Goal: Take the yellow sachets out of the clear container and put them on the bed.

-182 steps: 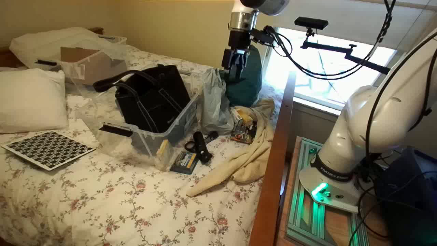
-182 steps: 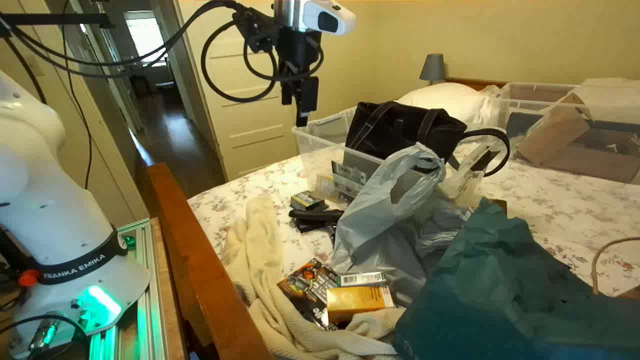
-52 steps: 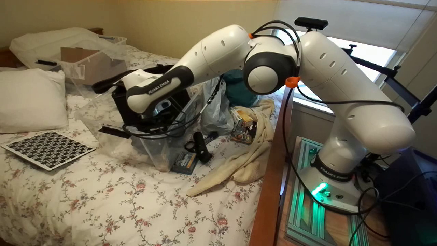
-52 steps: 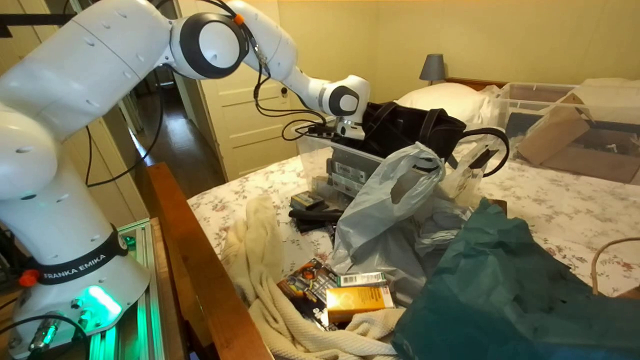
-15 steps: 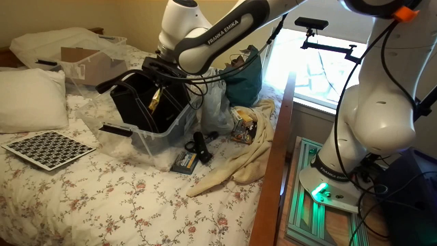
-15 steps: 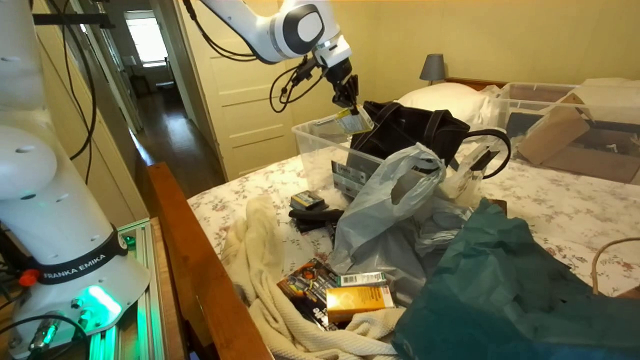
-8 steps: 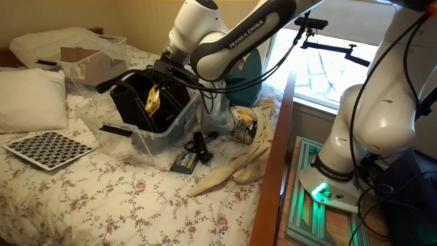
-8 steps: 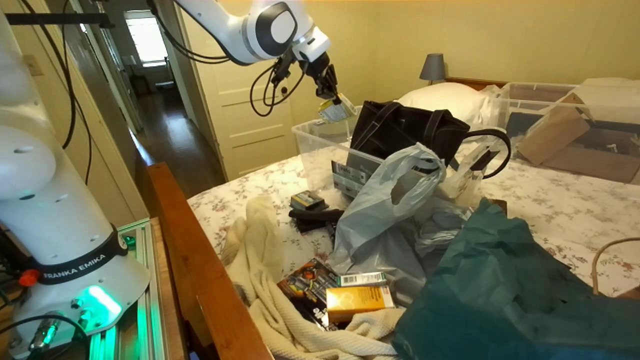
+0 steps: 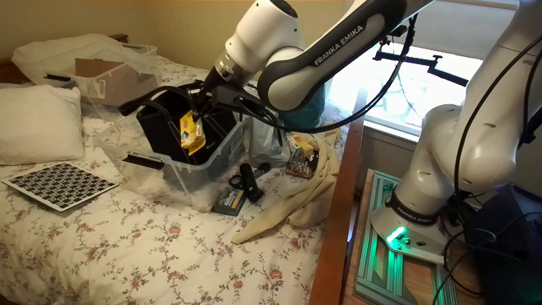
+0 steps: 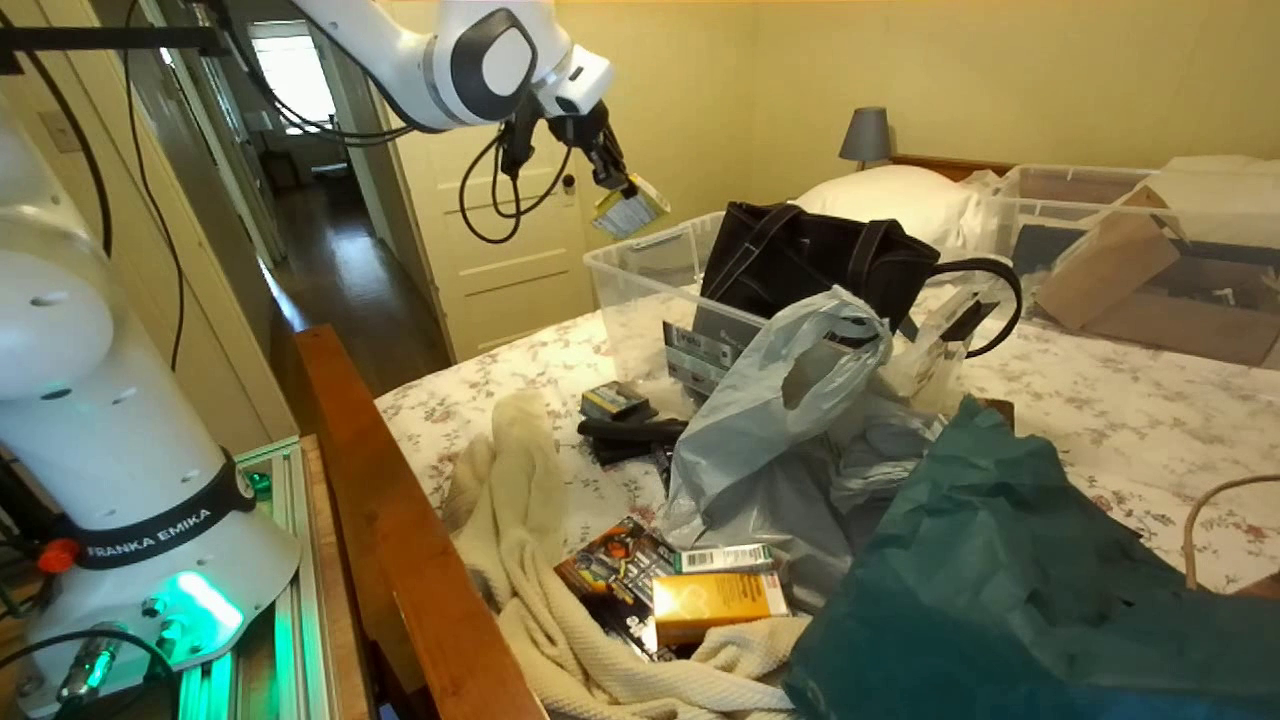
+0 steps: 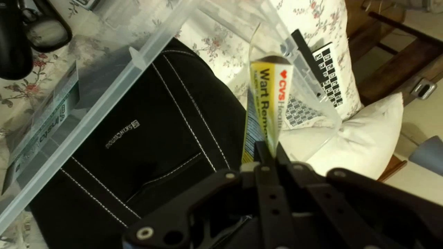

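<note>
Clamping a yellow sachet (image 11: pixel 268 93) by one end, the end effector (image 11: pixel 273 154) holds it up near the black tote bag (image 11: pixel 162 117); in an exterior view it shows just above the rim of the clear container (image 10: pixel 665 293). Sachet label: "CVS Healt…" with red heart, "Wart Remo…" in dark type on yellow; remainder not readable. Tote, tilted in the container: small white lettering, "SKINCEUTICALS". Box (image 11: pixel 52 128) at the container wall: "Inst…", last letters unclear. Arm (image 9: pixel 338 44) and base (image 9: pixel 417 237): "FRANKA EMIKA".

Surface: bed (image 9: pixel 178 258), white cover printed with pink-red flowers. It carries a checkerboard panel (image 9: pixel 61 186), white pillow (image 9: pixel 38 123), black flashlight (image 9: pixel 250 183), cream cloth (image 9: pixel 292 207), grey plastic bag (image 10: pixel 760 470), dark green bag (image 10: pixel 1000 560), and an orange carton (image 10: pixel 715 600) just beside a small barcoded carton (image 10: pixel 725 558). Print on the orange carton too small to read. Wooden board (image 9: pixel 338 228) along the bed edge, on the robot's side.

Room: yellow walls (image 10: pixel 1000 60), panelled door (image 10: pixel 510 235), grey-shaded lamp (image 10: pixel 866 135), bright window (image 9: pixel 436 93) under a blind (image 9: pixel 457 36).
</note>
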Motion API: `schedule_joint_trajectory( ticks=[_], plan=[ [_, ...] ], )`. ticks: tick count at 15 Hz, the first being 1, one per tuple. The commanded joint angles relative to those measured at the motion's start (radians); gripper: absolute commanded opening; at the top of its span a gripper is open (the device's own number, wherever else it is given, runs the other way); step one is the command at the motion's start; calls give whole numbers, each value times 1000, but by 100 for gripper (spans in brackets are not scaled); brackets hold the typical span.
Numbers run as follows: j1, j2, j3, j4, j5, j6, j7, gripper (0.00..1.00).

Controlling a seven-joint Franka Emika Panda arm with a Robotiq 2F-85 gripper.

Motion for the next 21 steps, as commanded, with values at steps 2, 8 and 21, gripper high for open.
schedule_joint_trajectory(
  ticks=[2, 8, 21],
  plan=[
    [72, -71, 32, -74, 271, -11, -321, 1],
    [179, -121, -13, -59, 594, -192, -738, 1],
    [-17, 29, 51, 99, 625, -687, -1068, 1]
  ],
)
